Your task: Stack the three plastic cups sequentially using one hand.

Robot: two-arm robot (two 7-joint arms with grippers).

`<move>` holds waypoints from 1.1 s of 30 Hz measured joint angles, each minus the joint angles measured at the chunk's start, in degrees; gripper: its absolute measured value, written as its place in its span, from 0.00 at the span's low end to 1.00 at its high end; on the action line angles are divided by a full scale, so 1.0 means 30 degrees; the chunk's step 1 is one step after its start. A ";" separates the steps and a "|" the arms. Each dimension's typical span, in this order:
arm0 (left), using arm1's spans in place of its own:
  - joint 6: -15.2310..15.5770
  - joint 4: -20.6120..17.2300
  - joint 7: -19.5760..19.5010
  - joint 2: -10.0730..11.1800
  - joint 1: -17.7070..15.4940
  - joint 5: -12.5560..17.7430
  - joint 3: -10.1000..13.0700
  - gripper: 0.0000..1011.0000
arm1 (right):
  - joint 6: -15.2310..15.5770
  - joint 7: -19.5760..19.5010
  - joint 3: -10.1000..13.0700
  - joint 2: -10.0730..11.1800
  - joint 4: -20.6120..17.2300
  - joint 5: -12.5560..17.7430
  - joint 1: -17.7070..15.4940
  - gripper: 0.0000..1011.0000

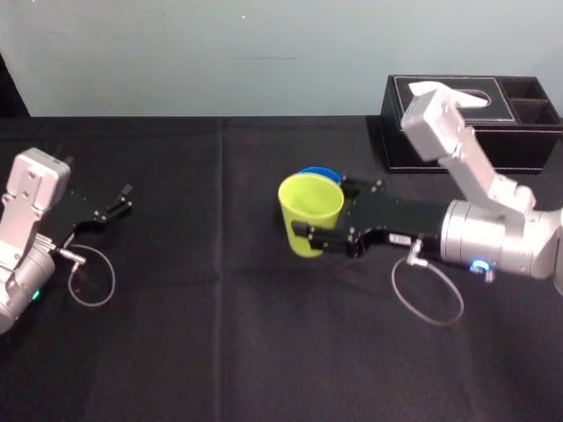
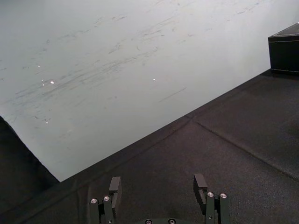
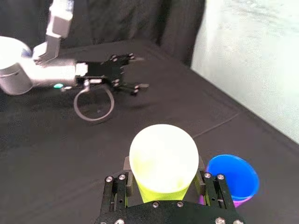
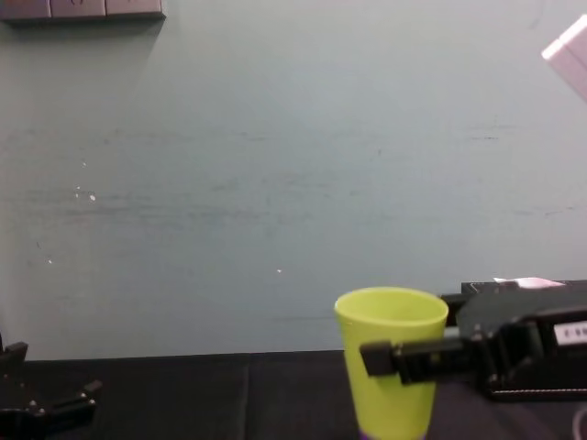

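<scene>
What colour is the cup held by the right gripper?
Yellow-green; the cup shows best in the head view.

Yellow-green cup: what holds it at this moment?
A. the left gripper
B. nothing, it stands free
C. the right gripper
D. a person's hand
C: the right gripper is shut on the yellow-green cup; the left gripper sits open, far off to the left.

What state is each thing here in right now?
yellow-green cup: upright, held beside the blue cup, not stacked.
blue cup: upright, nested in purple cup.
purple cup: holds the blue cup.
right gripper: shut on the yellow-green cup.
left gripper: open, empty, parked at left.
tissue box: tissue poking out.
</scene>
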 joint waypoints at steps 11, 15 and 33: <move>0.0000 0.0000 0.0000 0.0000 0.0000 0.0000 0.0000 1.00 | 0.0083 -0.0576 0.0148 -0.0502 0.1547 0.0251 0.1463 0.73; 0.0000 0.0000 0.0000 0.0001 0.0001 0.0001 -0.0001 1.00 | 0.0072 -0.0612 -0.0003 -0.0748 0.2339 0.0177 0.1954 0.73; 0.0000 0.0000 0.0000 -0.0001 0.0000 0.0001 0.0000 1.00 | -0.0118 -0.0523 -0.0708 -0.1924 0.4707 -0.0474 0.3496 0.73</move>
